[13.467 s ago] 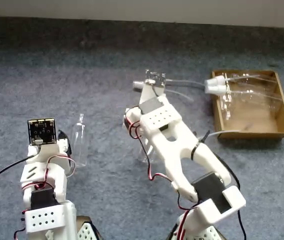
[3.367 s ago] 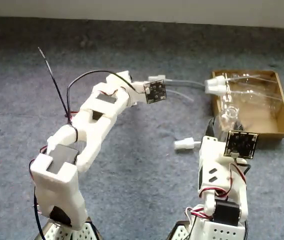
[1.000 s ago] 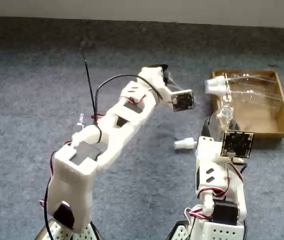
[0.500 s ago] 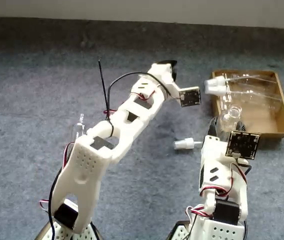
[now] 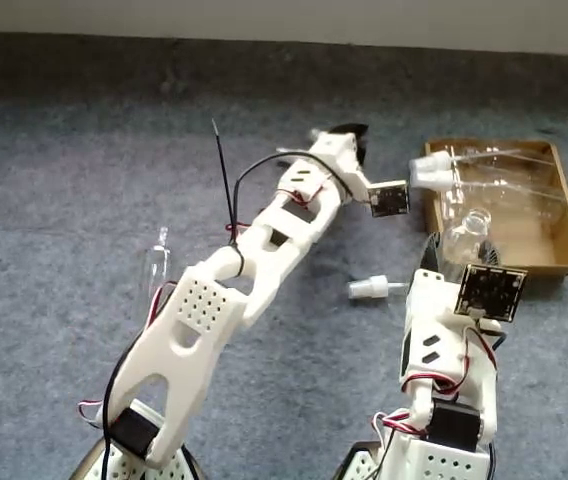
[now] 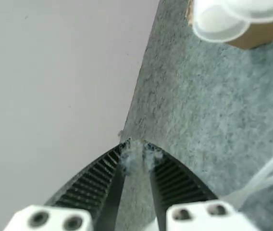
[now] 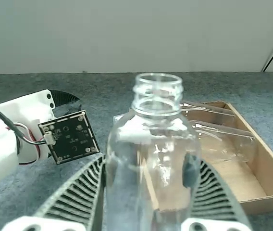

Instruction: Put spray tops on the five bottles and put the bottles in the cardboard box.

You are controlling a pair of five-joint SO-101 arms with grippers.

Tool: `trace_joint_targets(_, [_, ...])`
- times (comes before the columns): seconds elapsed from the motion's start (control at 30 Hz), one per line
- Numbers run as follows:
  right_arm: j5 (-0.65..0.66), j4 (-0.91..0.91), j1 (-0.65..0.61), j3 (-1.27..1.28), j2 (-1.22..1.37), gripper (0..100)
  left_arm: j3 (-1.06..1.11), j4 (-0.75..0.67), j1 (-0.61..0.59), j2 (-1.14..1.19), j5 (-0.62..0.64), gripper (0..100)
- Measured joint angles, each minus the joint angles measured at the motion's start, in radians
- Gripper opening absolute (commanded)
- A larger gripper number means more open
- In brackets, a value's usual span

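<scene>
Just beside the box (image 5: pixel 504 268), over its near wall, the right pincer (image 7: pixel 151 168) is clamped round the body of an upright bottle (image 7: pixel 152 139) whose neck is open and uncapped. The left pincer (image 5: pixel 352 135) hovers off the box's far corner. Its jaws are shut with no spray top between them, thin clear tubes (image 6: pixel 266 178) trailing beside. A loose top (image 5: pixel 369 289) lies on the worktop (image 5: pixel 64 180) near the box, and a spare bottle (image 5: pixel 156 272) lies well away from it, past the left arm. Capped bottles (image 5: pixel 504 200) lie in the box, two white heads (image 5: pixel 432 170) jutting over its wall.

By my judgement the bottle is empty, thin clear plastic — light, smooth, apt to slip or dent. It wants a modest squeeze round the mid-body and should be kept plumb. The top is light too, and its tube is floppy — better taken by the stiff head, so the tube hangs free to thread the neck.
</scene>
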Motion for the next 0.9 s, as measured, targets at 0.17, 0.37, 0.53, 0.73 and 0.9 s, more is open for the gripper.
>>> trace_joint_targets(0.17, [0.0,0.0,0.0,0.0,0.0,13.9,-0.023,0.011,-0.002,0.031,0.0,1])
trace_joint_targets(0.37, [0.0,0.0,0.0,0.046,0.0,13.9,-0.037,0.201,0.003,0.028,-0.002,1])
trace_joint_targets(0.53, [0.0,0.0,0.0,0.061,0.0,13.9,-0.051,0.249,0.005,0.028,-0.002,1])
trace_joint_targets(0.73, [0.0,0.0,0.0,0.061,0.0,13.9,-0.051,0.258,0.005,0.028,-0.002,1])
trace_joint_targets(0.9, [0.0,0.0,0.0,0.061,0.0,13.9,-0.051,0.261,0.006,0.028,-0.002,1])
